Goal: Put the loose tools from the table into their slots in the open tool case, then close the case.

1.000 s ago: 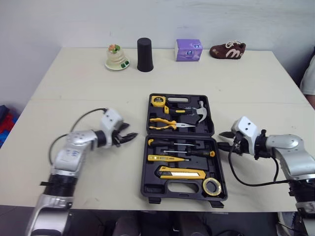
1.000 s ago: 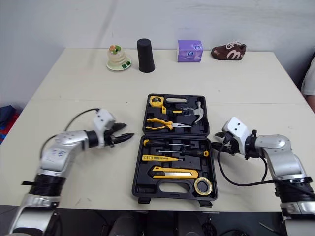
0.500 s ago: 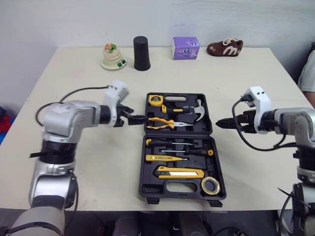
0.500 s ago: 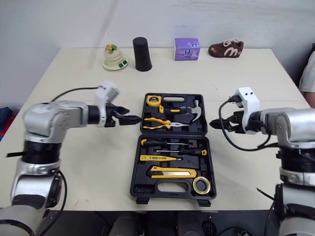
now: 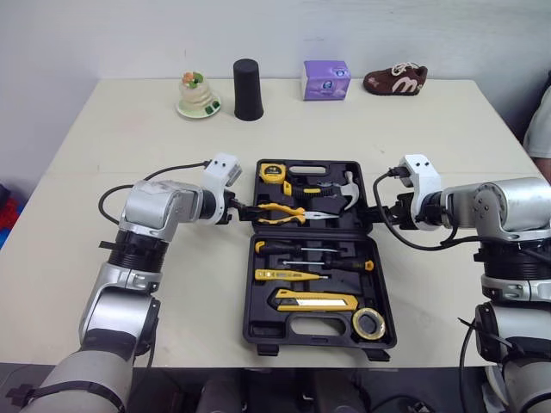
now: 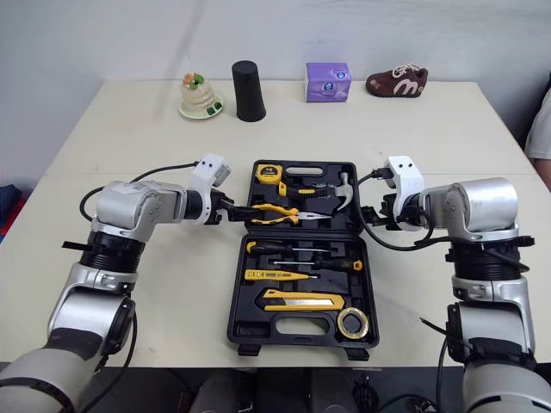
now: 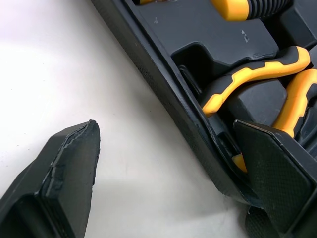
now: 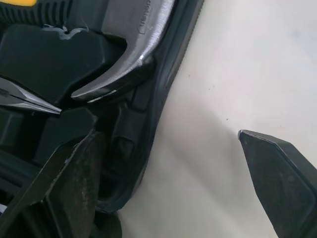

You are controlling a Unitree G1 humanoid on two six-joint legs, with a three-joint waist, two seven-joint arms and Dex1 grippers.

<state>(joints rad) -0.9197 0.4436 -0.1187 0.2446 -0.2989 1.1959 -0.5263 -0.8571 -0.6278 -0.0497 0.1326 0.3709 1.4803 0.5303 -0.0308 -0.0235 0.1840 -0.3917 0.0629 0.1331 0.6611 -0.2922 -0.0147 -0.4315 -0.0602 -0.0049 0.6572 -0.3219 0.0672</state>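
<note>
– Where does the tool case (image 5: pixel 297 328) sit?
– Open and flat in the middle of the worktop (image 5: pixel 129 129), one half at 12 o'clock of the hinge and the other at 6.
– And your fingers?
– My left gripper (image 5: pixel 244 209) is at the far half's 9 o'clock wall, with the fingers (image 7: pixel 69 178) spread. One is over bare worktop and the other is inside, above a handle of the pliers (image 5: pixel 297 215), so the wall runs between them. My right gripper (image 5: pixel 380 209) is at that half's 3 o'clock wall, its fingers (image 8: pixel 277 168) also spread: one inside by the head of the hammer (image 5: pixel 344 191), one over the worktop. I cannot tell whether any finger touches the wall.
– What lies in the slots?
– In the far half, a tape measure (image 5: pixel 274 173), the pliers and the hammer. In the near half, screwdrivers (image 5: pixel 349 266), a yellow knife (image 5: pixel 314 300) and a roll of tape (image 5: pixel 355 324) at its 5 o'clock corner.
– Anything else?
– A black cup (image 5: pixel 248 89) and a purple box (image 5: pixel 326 80) stand along the 12 o'clock edge.
</note>
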